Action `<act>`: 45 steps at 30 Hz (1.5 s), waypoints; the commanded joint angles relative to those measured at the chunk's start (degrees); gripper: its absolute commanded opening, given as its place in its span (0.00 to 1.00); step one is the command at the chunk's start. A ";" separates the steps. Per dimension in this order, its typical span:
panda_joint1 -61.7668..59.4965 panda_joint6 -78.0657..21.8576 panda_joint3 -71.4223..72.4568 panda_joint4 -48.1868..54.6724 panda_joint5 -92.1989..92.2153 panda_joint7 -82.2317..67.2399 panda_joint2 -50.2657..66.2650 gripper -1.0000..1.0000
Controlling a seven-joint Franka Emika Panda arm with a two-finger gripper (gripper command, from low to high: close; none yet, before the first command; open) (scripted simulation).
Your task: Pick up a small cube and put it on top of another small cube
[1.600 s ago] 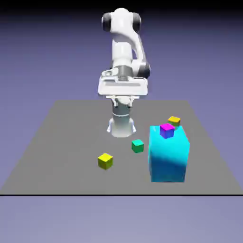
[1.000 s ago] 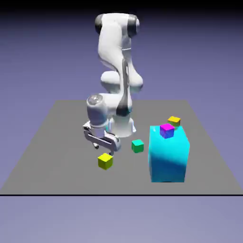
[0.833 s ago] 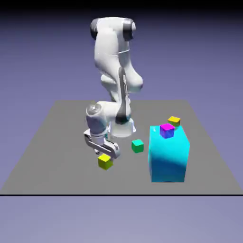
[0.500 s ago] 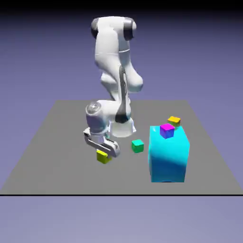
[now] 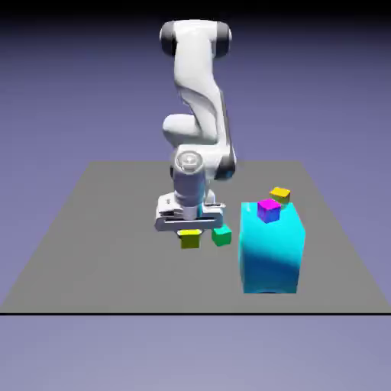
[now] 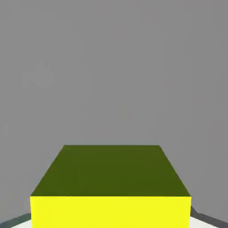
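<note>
Since half second ago, hand [image 5: 189, 231] clamped on yellow cube [image 5: 189, 239] lifted, carried beside teal cube [image 5: 221, 236].

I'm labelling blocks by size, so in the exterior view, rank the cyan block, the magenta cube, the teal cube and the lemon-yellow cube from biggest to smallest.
1. cyan block, by far the largest.
2. magenta cube, teal cube and lemon-yellow cube, held at the gripper: all look about alike, so I won't rank them.

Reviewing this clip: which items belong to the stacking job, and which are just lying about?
Job:
- hand
- lemon-yellow cube, gripped
- teal-green cube, the target

Lying about:
- large cyan block
- magenta cube on top of it
- golden-yellow cube behind
</note>
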 commanded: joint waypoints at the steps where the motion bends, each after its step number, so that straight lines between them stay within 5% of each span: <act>1: -0.29 -1.06 1.37 0.16 -0.58 -2.37 -0.85 0.00; 7: 0.22 -7.31 9.43 0.77 -1.89 -16.64 -6.31 0.00; 33: 1.70 -21.93 40.46 -21.14 59.94 -29.75 -54.50 0.00; 45: -8.43 -13.27 61.18 -21.03 77.38 -36.31 -49.15 0.00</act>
